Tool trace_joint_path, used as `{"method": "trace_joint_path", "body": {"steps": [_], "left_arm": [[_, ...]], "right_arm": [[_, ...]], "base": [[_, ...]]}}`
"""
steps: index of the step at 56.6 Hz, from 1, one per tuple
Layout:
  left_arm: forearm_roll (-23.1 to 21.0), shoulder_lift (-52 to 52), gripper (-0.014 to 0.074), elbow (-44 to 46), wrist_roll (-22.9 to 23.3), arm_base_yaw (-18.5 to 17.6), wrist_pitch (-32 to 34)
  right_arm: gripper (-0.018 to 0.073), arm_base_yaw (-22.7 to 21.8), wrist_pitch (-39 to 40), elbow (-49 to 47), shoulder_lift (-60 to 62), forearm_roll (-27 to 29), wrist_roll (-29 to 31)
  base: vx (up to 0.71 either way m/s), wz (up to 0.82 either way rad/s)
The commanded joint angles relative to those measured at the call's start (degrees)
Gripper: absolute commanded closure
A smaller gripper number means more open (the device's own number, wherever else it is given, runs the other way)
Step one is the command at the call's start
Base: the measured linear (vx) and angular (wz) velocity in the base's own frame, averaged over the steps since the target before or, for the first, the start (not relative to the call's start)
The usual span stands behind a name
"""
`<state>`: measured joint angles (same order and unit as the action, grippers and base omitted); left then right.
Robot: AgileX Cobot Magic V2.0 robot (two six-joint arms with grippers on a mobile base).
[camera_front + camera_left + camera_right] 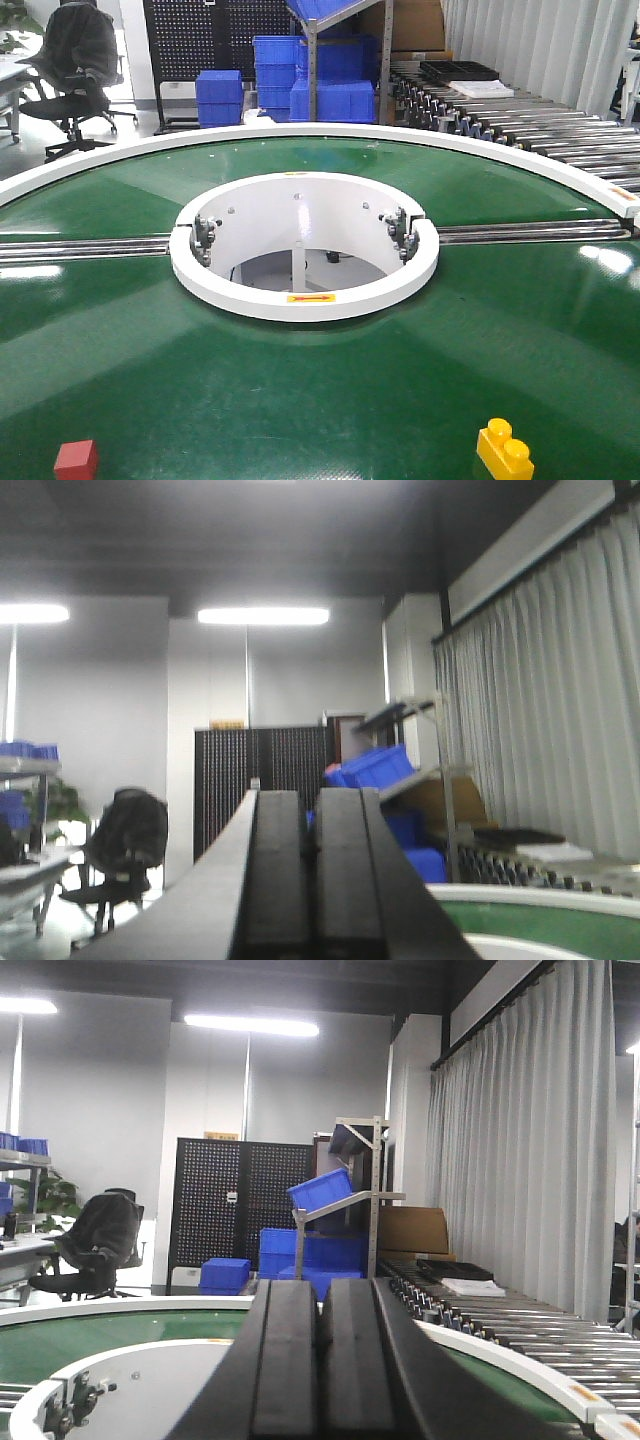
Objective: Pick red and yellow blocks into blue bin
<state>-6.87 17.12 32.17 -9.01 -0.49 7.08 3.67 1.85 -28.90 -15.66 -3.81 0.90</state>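
The small plain red cube-like block is sitting near left on the glossy green conveyor belt, likely the left gripper's pick. The yellow studded toy brick is lying near right, long axis slanting far-left to near-right, nearer the right gripper. Both grippers are pressing shut, empty (blocks below their view). No smooth blue bin is showing.

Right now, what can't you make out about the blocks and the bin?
Red block: front view, bottom edge cuts it off.
Yellow brick: front view, same edge crops its base.
Blue bin: in no view.
Wrist views: both point up and out at the room; neither block shows.
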Motion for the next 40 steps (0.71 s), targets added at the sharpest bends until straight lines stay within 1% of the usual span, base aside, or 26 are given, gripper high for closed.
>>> {"method": "trace_joint_path", "body": {"steps": [1, 6, 12, 22, 27, 34, 37, 40], "left_arm": [[-0.40, 9.86, 0.0594, 8.45, 0.64, -0.51, -1.26], [-0.40, 18.23, 0.0594, 13.11, 0.64, -0.51, -2.33], [-0.40, 25.04, 0.0594, 15.23, 0.64, -0.51, -2.84], [-0.40, 28.79, 0.0593, 15.23, 0.64, -0.51, -2.18], [-0.40, 29.04, 0.0583, 15.23, 0.64, -0.51, -2.01], [-0.40, 29.09, 0.0512, 15.23, 0.64, -0.51, -2.01], [-0.35, 29.16, 0.0461, 15.23, 0.59, -0.51, -2.01], [-0.35, 29.23, 0.0387, 15.23, 0.59, -0.51, -2.01]], "right_arm": [[0.0570, -0.23, 2.18, -8.32, -9.70, -0.54, 0.86], [0.0570, -0.23, 3.20, -13.22, -17.54, -0.54, 0.63], [0.0570, -0.23, 3.55, -15.98, -23.76, -0.43, 0.20], [0.0559, -0.23, 4.41, -16.04, -29.23, -0.50, 0.39], [0.0518, -0.23, 3.99, -16.04, -29.82, -0.50, 0.39], [0.0379, -0.23, 3.53, -16.04, -30.05, -0.50, 0.51], [0.0272, -0.23, 2.85, -16.04, -30.05, -0.50, 0.51], [0.0163, -0.23, 2.57, -16.04, -30.05, -0.50, 0.51]], "base": [[0.00, 0.00], [0.00, 0.00], [0.00, 0.00], [0.00, 0.00], [0.00, 0.00], [0.00, 0.00], [0.00, 0.00], [0.00, 0.00]]}}
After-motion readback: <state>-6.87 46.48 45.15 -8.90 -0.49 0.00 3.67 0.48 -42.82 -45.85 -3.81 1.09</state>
